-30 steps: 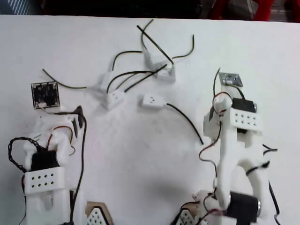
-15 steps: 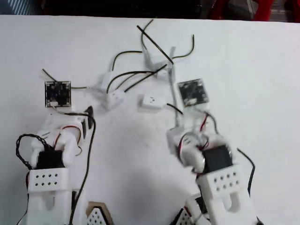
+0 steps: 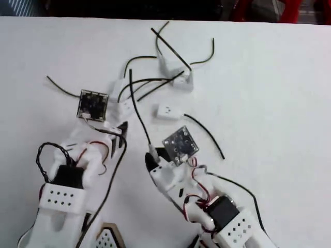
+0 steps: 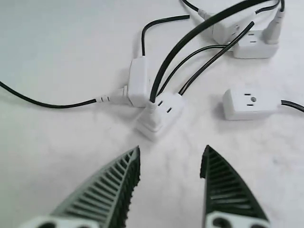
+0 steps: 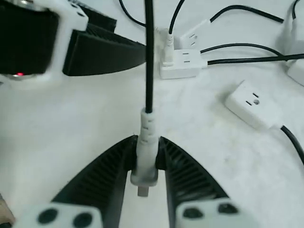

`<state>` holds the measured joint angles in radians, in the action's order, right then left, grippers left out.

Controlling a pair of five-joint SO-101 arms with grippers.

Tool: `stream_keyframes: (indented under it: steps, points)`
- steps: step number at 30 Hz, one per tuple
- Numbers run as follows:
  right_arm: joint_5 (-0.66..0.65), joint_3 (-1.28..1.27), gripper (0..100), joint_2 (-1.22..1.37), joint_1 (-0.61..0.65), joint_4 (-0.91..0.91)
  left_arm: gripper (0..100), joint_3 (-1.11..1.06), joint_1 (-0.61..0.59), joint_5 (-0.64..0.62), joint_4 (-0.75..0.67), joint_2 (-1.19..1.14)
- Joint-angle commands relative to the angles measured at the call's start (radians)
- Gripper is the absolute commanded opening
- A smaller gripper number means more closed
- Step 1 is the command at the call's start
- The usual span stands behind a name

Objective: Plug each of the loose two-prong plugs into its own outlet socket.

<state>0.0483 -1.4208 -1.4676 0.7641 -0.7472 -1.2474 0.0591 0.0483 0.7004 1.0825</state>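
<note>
My right pincer [image 5: 146, 142] pinches a two-prong plug [image 5: 144, 164] by its white body, and the black cord [image 5: 148, 57] runs away from it over the counter [image 3: 279, 103]. My left pincer [image 4: 171, 151] is spread, just short of a white socket block [image 4: 160, 114] among tangled cords. A free outlet socket [image 5: 250, 110] lies apart, with bare counter around it.

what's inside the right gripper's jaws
A white plug on a black cord is clamped in the right gripper. The jaws cover the plug's sides, and its prong end is too unclear to count the prongs.
</note>
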Motion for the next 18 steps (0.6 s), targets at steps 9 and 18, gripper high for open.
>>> stream_keyframes:
  steps: [9,18]
  points:
    - [0.002,-0.137,1.6,-0.2,0.005,0.03,21,0.193,0.348,0.017,0.167,0.028]
    - [0.002,-0.16,1.6,-0.314,-0.001,-0.056,21,0.206,0.415,0.129,0.292,0.028]
